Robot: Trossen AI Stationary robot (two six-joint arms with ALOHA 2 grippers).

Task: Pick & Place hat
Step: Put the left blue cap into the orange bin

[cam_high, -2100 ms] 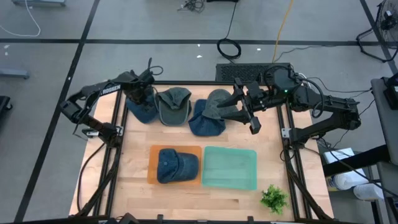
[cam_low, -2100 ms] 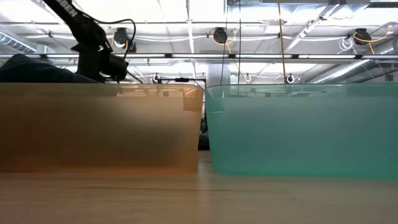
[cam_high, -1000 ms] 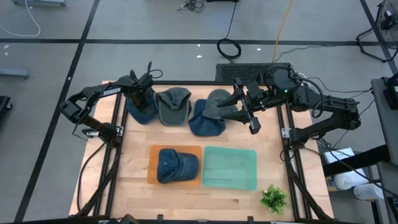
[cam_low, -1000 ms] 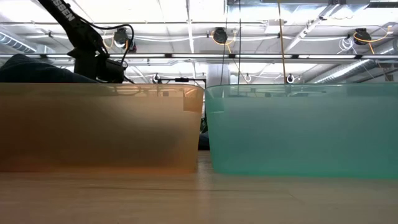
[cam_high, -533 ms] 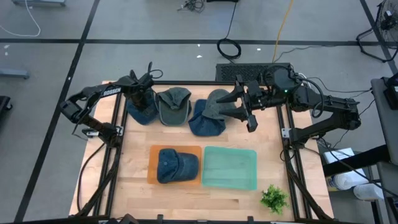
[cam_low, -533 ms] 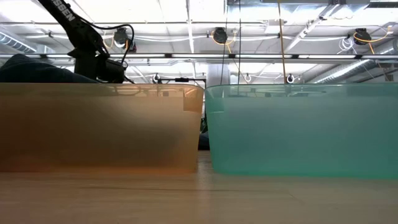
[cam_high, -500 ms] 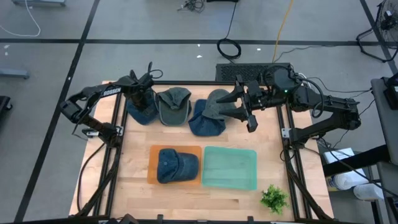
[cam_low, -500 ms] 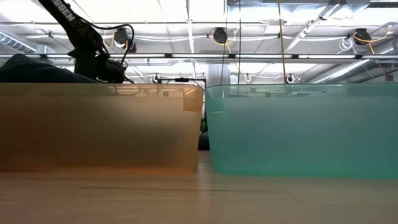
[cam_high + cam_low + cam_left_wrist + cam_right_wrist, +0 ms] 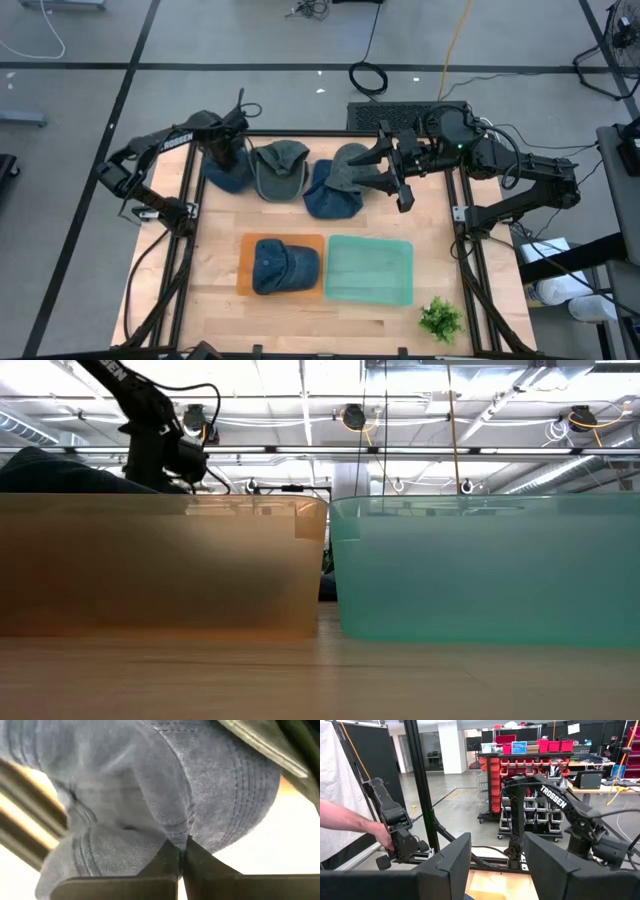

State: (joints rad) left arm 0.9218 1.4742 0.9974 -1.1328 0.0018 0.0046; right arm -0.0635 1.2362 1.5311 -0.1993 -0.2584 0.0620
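Denim blue cap (image 9: 228, 176) lies at the wooden table's (image 9: 220, 300) far left, left gripper (image 9: 226, 160) fingers (image 9: 197, 862) pinched shut on its stitched fabric. Rightward sit an olive cap (image 9: 280, 168), an orange bin (image 9: 246, 262) holding another denim cap (image 9: 284, 266), a teal bin (image 9: 368, 270), and the right gripper (image 9: 400, 178), fingers (image 9: 449, 865) spread.
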